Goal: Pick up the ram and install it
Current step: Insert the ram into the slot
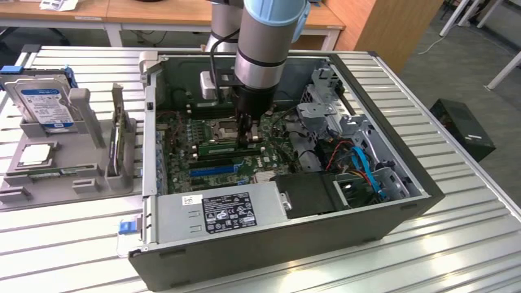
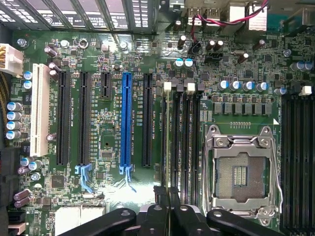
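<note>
Bright, even overhead light glints off the slatted table (image 1: 472, 232); the case (image 1: 285, 250) interior sits shadowed.

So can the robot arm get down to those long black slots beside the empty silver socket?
Probably yes. The case is open on top, and the arm, jaws shut on the ram, hangs right over the slots. No cable or card lies across them.

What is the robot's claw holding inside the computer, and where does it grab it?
The gripper looks shut on the long, thin green ram stick, pinching its upper long edge as it stands on edge over the black memory slots.
</note>
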`<state>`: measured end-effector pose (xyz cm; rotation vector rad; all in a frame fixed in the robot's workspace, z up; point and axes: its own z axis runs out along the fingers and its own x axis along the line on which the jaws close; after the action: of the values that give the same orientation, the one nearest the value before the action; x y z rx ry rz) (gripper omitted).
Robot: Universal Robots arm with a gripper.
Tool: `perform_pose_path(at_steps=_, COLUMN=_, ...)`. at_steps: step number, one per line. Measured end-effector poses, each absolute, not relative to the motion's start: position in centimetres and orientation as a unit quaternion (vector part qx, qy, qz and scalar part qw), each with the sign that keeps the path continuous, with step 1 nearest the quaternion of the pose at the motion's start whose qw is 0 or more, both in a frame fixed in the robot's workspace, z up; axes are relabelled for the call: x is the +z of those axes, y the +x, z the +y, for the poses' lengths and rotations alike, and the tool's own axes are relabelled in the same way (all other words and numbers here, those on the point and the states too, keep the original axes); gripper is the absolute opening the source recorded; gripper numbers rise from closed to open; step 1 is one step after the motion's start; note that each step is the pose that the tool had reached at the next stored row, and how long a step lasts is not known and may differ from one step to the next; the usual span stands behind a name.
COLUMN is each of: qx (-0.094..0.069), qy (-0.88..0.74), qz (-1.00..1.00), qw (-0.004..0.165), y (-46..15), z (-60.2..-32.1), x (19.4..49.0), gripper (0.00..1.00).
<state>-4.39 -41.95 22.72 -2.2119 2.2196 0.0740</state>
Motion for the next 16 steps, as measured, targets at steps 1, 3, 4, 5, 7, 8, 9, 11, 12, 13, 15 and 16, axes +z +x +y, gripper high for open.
perform_pose_path(at_steps=1, qx=0.024, qy=-0.706, qz=0.708, qw=0.004, y=-4.39, z=-41.95, x=22.71, gripper=0.12)
perform_pose_path(at_steps=3, qx=0.024, qy=-0.706, qz=0.708, qw=0.004, y=-4.39, z=-41.95, x=22.67, gripper=0.12)
perform_pose_path(at_steps=4, qx=0.024, qy=-0.706, qz=0.708, qw=0.004, y=-4.39, z=-41.95, x=22.64, gripper=0.12)
perform_pose_path(at_steps=5, qx=0.024, qy=-0.706, qz=0.708, qw=0.004, y=-4.39, z=-41.95, x=22.60, gripper=0.12)
perform_pose_path(at_steps=7, qx=0.024, qy=-0.706, qz=0.708, qw=0.004, y=-4.39, z=-41.95, x=22.54, gripper=0.12)
perform_pose_path(at_steps=8, qx=0.024, qy=-0.706, qz=0.708, qw=0.004, y=-4.39, z=-41.95, x=22.51, gripper=0.12)
perform_pose_path(at_steps=9, qx=0.024, qy=-0.706, qz=0.708, qw=0.004, y=-4.39, z=-41.95, x=22.48, gripper=0.12)
perform_pose_path(at_steps=11, qx=0.024, qy=-0.706, qz=0.708, qw=0.004, y=-4.39, z=-41.95, x=22.40, gripper=0.12)
perform_pose_path(at_steps=12, qx=0.024, qy=-0.706, qz=0.708, qw=0.004, y=-4.39, z=-41.95, x=22.36, gripper=0.12)
perform_pose_path(at_steps=13, qx=0.024, qy=-0.706, qz=0.708, qw=0.004, y=-4.39, z=-41.95, x=22.32, gripper=0.12)
perform_pose_path(at_steps=15, qx=0.024, qy=-0.706, qz=0.708, qw=0.004, y=-4.39, z=-41.96, x=22.26, gripper=0.12)
perform_pose_path(at_steps=16, qx=0.024, qy=-0.706, qz=0.708, qw=0.004, y=-4.39, z=-41.95, x=22.26, gripper=0.12)
